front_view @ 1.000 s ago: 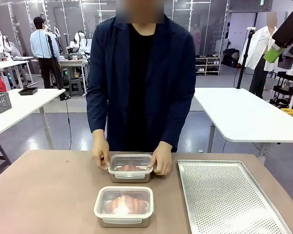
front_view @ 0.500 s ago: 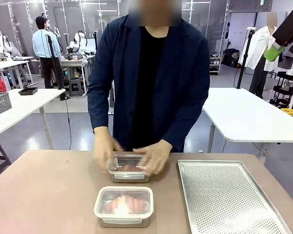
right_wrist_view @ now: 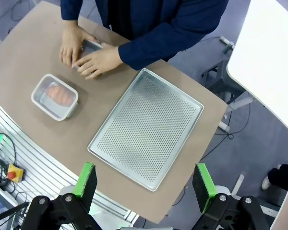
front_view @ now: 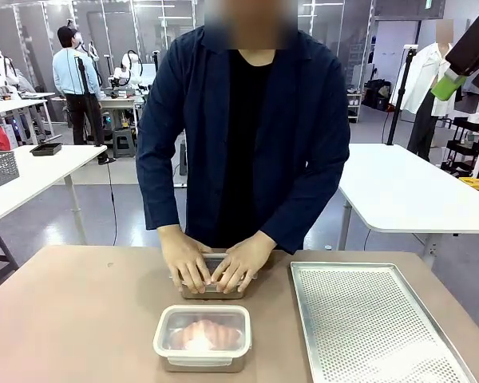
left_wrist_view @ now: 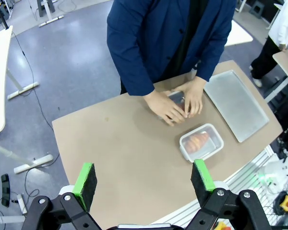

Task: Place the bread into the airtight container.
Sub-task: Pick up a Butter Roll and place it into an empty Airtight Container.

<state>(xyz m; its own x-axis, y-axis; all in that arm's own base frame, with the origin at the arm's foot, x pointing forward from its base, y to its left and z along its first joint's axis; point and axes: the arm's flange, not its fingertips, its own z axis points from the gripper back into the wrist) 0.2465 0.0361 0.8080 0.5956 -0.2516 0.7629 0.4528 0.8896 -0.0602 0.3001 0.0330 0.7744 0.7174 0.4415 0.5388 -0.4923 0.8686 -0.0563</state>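
Robotics lab, open-plan workroom

Beyond the fingers [left_wrist_view: 197, 176], a brown surface [front_view: 80, 319] stands on grey floor [front_view: 128, 207] among white tables [front_view: 407, 187]; farther off, glass partitions [front_view: 144, 32], equipment shelves [front_view: 341, 108], and another person [front_view: 73, 80] working.

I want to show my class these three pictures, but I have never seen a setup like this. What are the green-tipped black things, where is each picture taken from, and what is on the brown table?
They are the two-finger grippers of two robot arms. One picture looks across the table at a person; the other two come from cameras on the arms' wrists, high above, looking down. The left gripper and the right gripper are both open and hold nothing. On the table, a closed clear container with bread sits nearest the robot. Behind it, the person's hands press on a second container. Beside them lies a bare perforated metal tray.
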